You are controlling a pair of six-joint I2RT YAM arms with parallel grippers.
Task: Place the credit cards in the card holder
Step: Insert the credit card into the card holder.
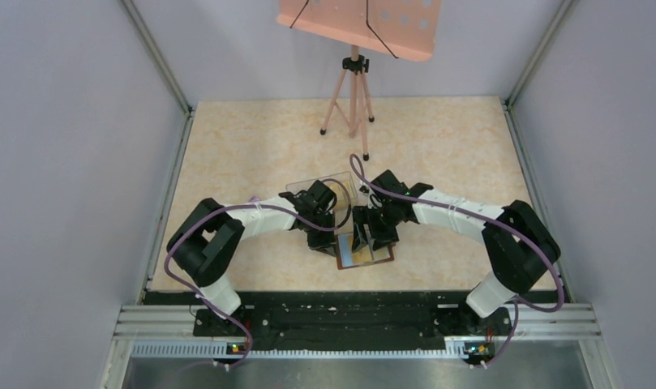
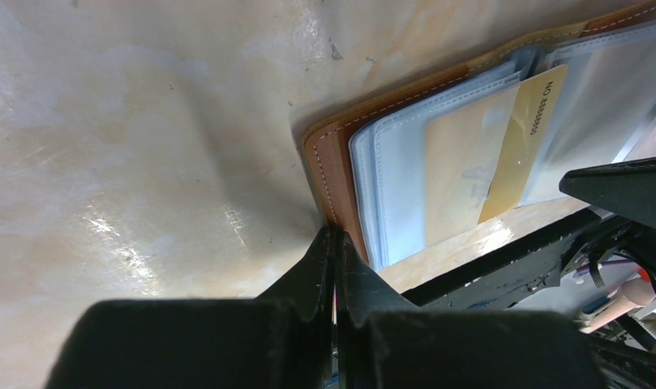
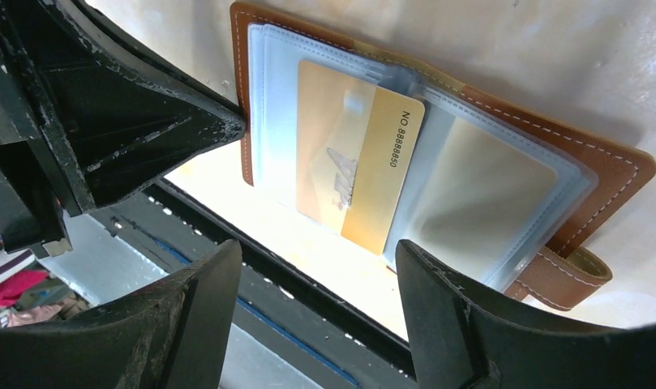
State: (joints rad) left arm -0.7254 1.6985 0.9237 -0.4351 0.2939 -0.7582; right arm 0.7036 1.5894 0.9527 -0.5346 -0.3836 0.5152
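Pale marbled bench (image 1: 438, 146), nothing fancy. Right end effector (image 3: 316, 251) hung spread wide just above the open card holder (image 3: 608, 174), holding nothing. Left end effector (image 2: 335, 243) was pressed shut, tip down on the holder's leather edge, I'd guess pinning it so it couldn't slide. Orange-yellow credit card (image 3: 381, 170) sat partway in a clear pocket, one end poking out, so it probably wanted another push.

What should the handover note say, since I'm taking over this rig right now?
Left hand shut, tips at the open card holder's edge on the table.
Right hand open above it, holding nothing.
Orange-yellow card is partly in a clear pocket, one end sticking out.
Left to do: push it fully in. More yellow cards are visible in the clear box behind the grippers.
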